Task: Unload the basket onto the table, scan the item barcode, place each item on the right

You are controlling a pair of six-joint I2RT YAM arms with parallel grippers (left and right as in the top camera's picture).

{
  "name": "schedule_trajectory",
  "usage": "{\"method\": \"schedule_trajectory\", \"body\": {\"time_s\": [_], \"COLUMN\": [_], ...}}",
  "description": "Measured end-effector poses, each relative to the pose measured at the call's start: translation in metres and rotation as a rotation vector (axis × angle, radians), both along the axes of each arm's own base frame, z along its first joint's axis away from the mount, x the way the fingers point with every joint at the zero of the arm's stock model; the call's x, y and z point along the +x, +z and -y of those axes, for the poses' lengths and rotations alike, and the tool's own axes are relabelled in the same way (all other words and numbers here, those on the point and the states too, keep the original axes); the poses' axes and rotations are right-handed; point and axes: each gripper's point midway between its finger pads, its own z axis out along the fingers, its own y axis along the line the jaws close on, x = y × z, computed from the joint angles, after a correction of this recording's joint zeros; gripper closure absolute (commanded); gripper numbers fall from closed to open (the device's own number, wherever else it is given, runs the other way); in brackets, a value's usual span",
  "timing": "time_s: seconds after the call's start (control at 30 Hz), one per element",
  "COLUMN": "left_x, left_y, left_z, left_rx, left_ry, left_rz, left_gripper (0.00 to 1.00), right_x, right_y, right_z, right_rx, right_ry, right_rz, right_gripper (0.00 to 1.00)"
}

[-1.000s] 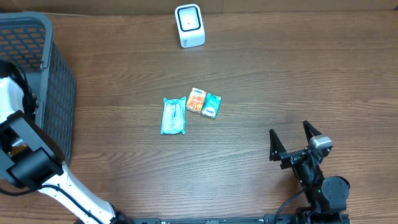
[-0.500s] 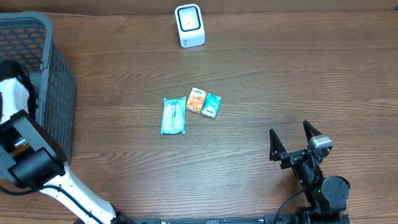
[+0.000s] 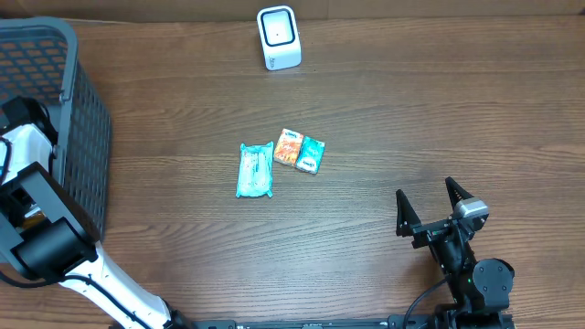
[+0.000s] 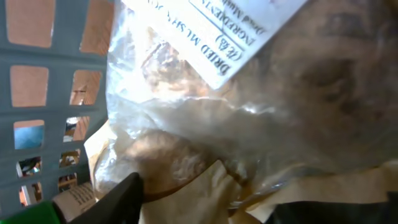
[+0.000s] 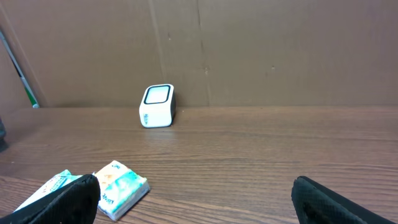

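Note:
A clear bag of dried mushrooms (image 4: 249,112) with a white printed label (image 4: 233,31) fills the left wrist view, lying inside the grey basket (image 4: 50,102). My left gripper (image 4: 205,202) is down in the basket, its jaws partly open either side of the bag's lower fold; I cannot see a firm grip. In the overhead view the left arm (image 3: 23,146) shows at the basket (image 3: 87,137). The white scanner (image 3: 279,37) (image 5: 157,106) stands at the table's far edge. My right gripper (image 3: 427,194) (image 5: 196,193) rests wide open and empty near the front right.
A teal packet (image 3: 256,170) and two small tissue packs (image 3: 300,151) (image 5: 121,180) lie mid-table. A cardboard wall (image 5: 249,50) backs the table behind the scanner. The basket takes up the left edge.
My left wrist has shifted slightly inside the basket. The right arm and the items on the table have not moved.

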Motion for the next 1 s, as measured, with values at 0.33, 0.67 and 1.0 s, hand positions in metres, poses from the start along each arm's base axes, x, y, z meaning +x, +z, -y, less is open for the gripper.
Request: {"method": "schedule_trajectory", "body": {"time_s": [0.33, 0.67, 1.0], "left_x": [0.003, -0.004, 0.011], "left_y": [-0.009, -0.015, -0.006], "left_z": [0.005, 0.014, 0.039], "left_rx": [-0.023, -0.092, -0.344], "left_ry": [-0.007, -0.012, -0.017], "left_rz": [0.047, 0.026, 0.107], "left_gripper": [0.96, 0.96, 0.96], "right_x": [0.000, 0.000, 0.000], "right_y": [0.000, 0.000, 0.000], "right_z": [0.000, 0.000, 0.000], "right_rx": [0.000, 0.000, 0.000], "right_ry": [0.000, 0.000, 0.000], "right_rz": [0.000, 0.000, 0.000], "right_gripper": [0.00, 0.00, 0.00]}}
